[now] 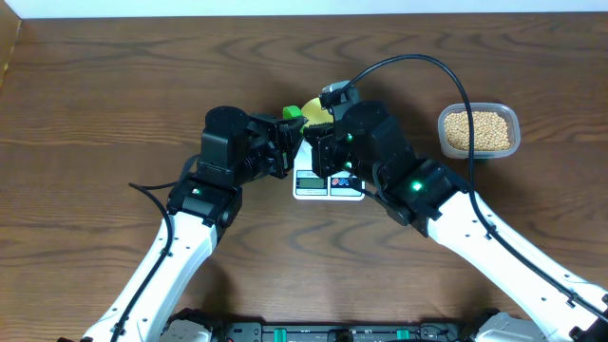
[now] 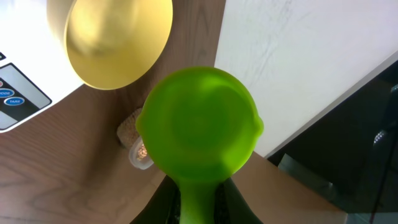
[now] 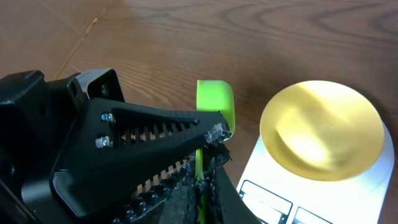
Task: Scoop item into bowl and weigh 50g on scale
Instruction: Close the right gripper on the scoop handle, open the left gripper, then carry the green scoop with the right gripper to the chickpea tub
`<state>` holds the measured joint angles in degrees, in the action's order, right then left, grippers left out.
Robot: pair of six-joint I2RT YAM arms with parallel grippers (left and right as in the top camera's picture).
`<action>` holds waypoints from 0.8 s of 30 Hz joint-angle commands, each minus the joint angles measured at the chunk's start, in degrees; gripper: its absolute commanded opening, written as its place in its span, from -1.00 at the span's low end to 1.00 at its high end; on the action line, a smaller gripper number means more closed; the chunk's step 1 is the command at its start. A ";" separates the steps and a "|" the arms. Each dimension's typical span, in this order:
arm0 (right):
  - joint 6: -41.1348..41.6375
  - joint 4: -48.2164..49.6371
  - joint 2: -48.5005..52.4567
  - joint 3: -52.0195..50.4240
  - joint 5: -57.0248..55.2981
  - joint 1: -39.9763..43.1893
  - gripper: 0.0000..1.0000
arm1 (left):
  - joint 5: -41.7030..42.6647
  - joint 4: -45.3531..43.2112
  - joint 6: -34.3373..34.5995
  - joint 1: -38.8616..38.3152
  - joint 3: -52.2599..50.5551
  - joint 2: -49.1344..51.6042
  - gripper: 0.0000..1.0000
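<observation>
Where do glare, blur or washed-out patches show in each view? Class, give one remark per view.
Overhead: evenly lit and sharp, only faint shadows on the table. Left wrist: the green scoop is close and slightly soft, the scale's buttons still readable. Right wrist: bright glare inside the bowl.

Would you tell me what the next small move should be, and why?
Probably open the left hand so the right can take the scoop toward the tub to fill it: the scoop is empty, the bowl on the scale is empty too, and the beans sit in the tub.
</observation>
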<state>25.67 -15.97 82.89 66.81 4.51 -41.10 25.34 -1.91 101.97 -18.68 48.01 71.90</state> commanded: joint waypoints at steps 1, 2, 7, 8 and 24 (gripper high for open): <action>0.02 -0.26 0.26 1.01 -1.14 0.13 -0.98 | 0.11 -0.31 -0.76 -0.07 -0.87 -0.42 -0.86; 0.02 -0.26 0.26 1.01 -1.14 0.13 -0.98 | 0.11 -0.31 -0.76 -0.07 -0.85 -0.42 -0.86; -0.04 -0.24 0.26 1.01 -1.16 0.37 -0.98 | 0.09 -0.31 -4.52 -0.07 -0.87 -0.42 -0.66; -0.04 -0.24 0.26 1.01 -1.16 0.52 -0.98 | 0.09 -0.31 -6.38 -0.07 -0.87 -0.42 -0.39; -4.59 -16.48 0.26 10.49 12.26 12.07 -0.98 | -0.76 -0.55 -52.13 0.00 -0.85 -0.44 0.47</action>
<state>23.97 -29.50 83.37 71.92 13.39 -31.77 25.10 -2.35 59.40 -18.65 48.01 71.90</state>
